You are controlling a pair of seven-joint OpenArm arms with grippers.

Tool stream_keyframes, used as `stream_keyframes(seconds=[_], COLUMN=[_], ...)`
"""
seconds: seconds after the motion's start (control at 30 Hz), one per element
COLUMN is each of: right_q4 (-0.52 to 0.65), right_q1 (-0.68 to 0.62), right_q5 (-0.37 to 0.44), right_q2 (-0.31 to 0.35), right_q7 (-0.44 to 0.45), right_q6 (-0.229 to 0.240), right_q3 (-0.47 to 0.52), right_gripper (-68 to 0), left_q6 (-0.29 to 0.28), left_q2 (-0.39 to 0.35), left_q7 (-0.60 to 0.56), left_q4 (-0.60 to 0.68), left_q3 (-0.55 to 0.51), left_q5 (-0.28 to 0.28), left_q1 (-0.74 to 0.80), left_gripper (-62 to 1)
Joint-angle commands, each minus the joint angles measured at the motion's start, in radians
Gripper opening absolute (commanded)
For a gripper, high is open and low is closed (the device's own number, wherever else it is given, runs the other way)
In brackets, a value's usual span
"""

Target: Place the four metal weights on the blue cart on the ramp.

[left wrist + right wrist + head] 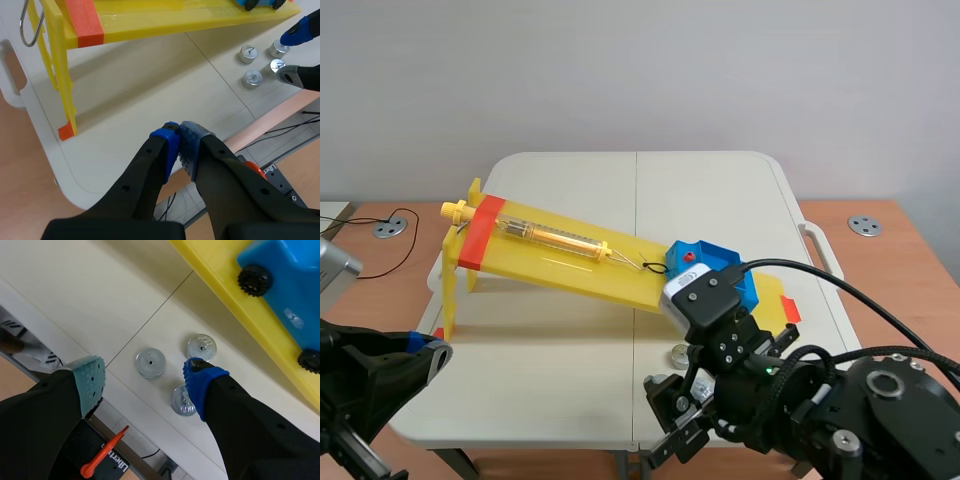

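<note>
Several round metal weights lie on the white table below the ramp's low end: three show in the right wrist view [150,363] [201,346] [182,401]. The blue cart [280,285] [712,268] sits at the low end of the yellow ramp [570,255]. My right gripper [145,372] [672,415] hangs open above the weights, its blue pad [202,385] over one of them. My left gripper [179,145] [428,348] is shut on nothing near the table's front left edge, with the weights [253,77] far ahead of it.
A spring scale tube [555,237] lies along the ramp and a string ties it to the cart. Orange tape [480,232] marks the ramp's high end, which stands on yellow legs [62,80]. The table's front edge [125,405] runs close to the weights.
</note>
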Motion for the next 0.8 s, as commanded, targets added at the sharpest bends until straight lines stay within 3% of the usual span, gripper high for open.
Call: stream_keyframes(seconds=[0.0,0.5,0.77], right_q4=[0.031,-0.113,-0.169], right_q1=[0.064,0.145,0.179], right_q5=[0.009,-0.061,-0.085], right_q2=[-0.017,-0.064,-0.090], right_q7=[0.133,0.192,0.229], right_q6=[-0.052,-0.107,-0.107], right_q3=[-0.007,-0.079,-0.087], right_gripper=[-33.3,-34.4,-34.4], left_q6=[-0.009,-0.009,-0.009], left_q2=[0.005,0.005,0.005], left_q7=[-0.099,-0.097,-0.097], left_q4=[0.067,0.067,0.067], left_q3=[-0.014,-0.014,-0.014], left_q5=[-0.074,-0.074,-0.074], left_q1=[-0.014,-0.014,-0.014], left_gripper=[-57.5,-57.5,-57.5])
